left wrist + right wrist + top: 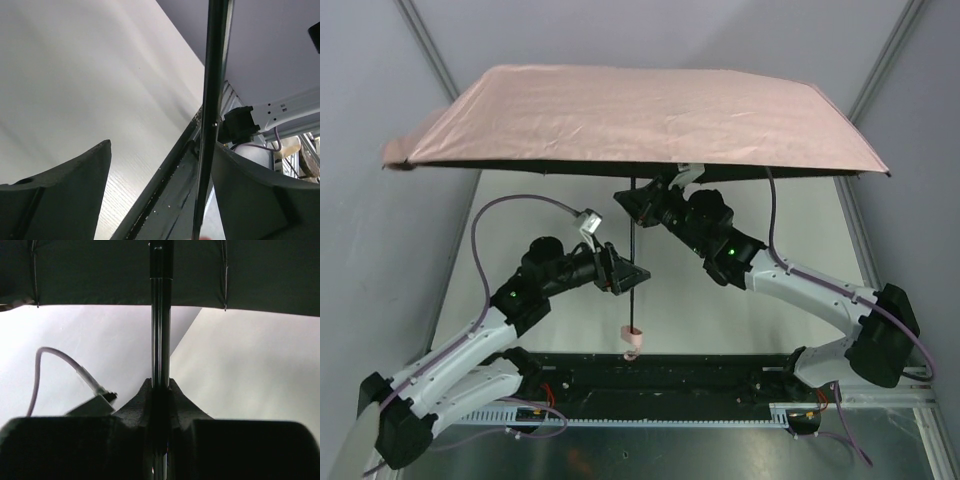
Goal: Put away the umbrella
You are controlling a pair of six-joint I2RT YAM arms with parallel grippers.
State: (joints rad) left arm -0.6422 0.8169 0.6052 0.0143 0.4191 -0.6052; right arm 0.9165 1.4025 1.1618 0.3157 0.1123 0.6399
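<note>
My right gripper (640, 203) clamps the umbrella (640, 115) by its shaft (161, 330) to hold it upright. My left gripper (630, 272) stands wide around the shaft below, gripping nothing.

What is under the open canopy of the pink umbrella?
The dark shaft hangs there, pink handle at its bottom. The right gripper is shut on it; the left gripper stands open around it. The canopy covers the shaft's top end.

— Any lettering on your feeds?
— None I can read. From my overhead camera the umbrella (640, 115) is plain pink cloth, and both wrist cameras give me dark and pale surfaces with no lettering I can read.
— Labels on the right arm (800, 285)?
— Too small for me to tell.
</note>
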